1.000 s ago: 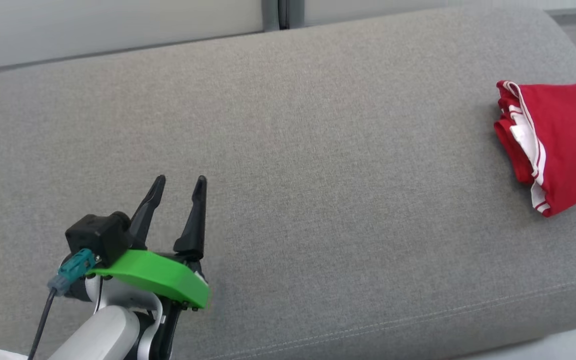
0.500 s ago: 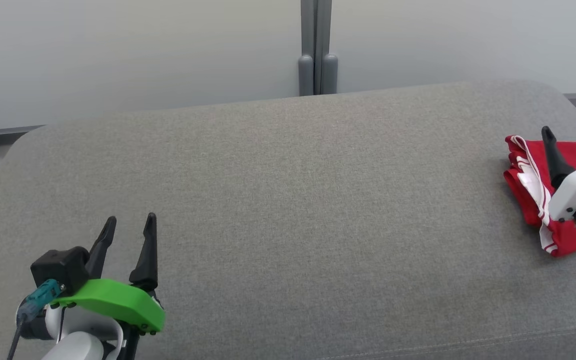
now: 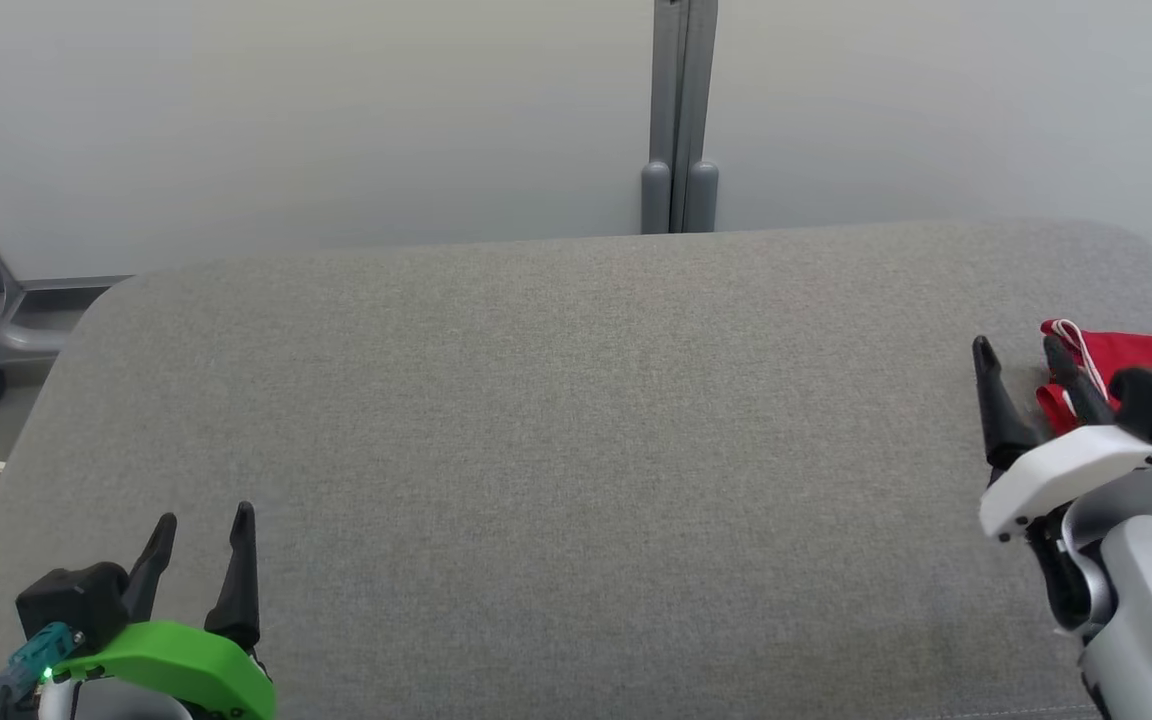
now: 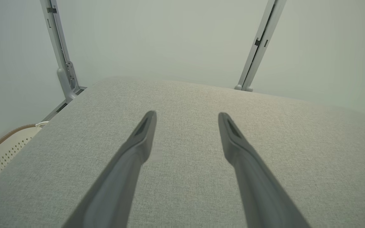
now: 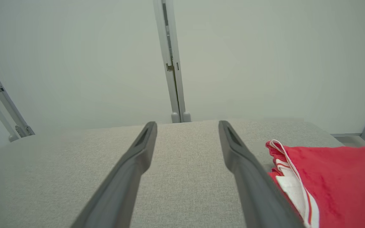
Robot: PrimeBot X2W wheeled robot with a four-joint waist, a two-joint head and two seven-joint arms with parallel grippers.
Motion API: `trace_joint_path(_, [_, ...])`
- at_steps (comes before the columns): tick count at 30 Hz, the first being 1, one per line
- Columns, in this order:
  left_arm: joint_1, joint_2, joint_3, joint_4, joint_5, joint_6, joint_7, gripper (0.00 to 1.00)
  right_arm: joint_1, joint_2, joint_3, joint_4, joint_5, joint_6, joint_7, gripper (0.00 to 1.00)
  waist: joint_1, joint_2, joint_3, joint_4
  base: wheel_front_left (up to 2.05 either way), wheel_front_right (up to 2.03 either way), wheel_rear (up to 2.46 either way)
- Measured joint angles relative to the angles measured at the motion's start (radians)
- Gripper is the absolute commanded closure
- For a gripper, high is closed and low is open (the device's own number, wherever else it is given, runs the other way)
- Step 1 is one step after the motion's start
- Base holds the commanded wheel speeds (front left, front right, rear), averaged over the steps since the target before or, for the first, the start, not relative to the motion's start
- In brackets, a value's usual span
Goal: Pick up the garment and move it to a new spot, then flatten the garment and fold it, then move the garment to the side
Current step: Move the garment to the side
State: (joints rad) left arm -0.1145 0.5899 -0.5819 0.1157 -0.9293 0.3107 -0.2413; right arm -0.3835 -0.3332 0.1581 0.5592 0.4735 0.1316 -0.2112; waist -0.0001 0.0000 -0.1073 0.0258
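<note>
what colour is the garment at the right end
Red with white trim, clearest in the right wrist view.

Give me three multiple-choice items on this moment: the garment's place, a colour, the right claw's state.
1. Where on the grey cushion does the red garment lie?
A. its middle
B. the robot's left end
C. the robot's right end
2. What colour is the garment's trim?
A. white
B. yellow
C. black
3. How does the right claw stand?
A. shut on the garment
B. open, holding nothing
C. shut, empty
1 C: it lies at the cushion's right edge.
2 A: white bands edge the red cloth.
3 B: its fingers stand apart, bare cushion between them.
</note>
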Motion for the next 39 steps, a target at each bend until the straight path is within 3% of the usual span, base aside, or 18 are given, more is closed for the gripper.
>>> trace_joint_path(8, [0.047,-0.006,0.032,-0.006,-0.002,-0.003,-0.013,0.00,0.184,0.150,-0.113,-0.244,-0.132,0.000,0.079,0.00,0.0000,0.0000,-0.008,0.023,0.00,0.00,0.00])
trace_joint_path(13, [0.071,-0.015,0.049,-0.028,-0.002,-0.002,-0.016,0.00,0.291,0.231,-0.123,-0.386,-0.171,0.000,0.156,0.00,0.0000,0.0000,-0.008,0.031,0.00,0.00,0.00])
trace_joint_path(23, [0.085,-0.019,0.055,-0.050,0.026,-0.004,-0.017,0.00,0.394,0.275,-0.120,-0.536,-0.215,-0.001,0.210,0.00,0.0000,0.0000,-0.006,0.032,0.00,0.00,0.00])
trace_joint_path(39, [0.085,-0.043,0.028,-0.031,0.045,-0.004,-0.017,0.00,0.429,0.282,-0.142,-0.573,-0.231,-0.001,0.201,0.00,0.0000,0.0000,-0.009,0.026,0.00,0.00,0.00])
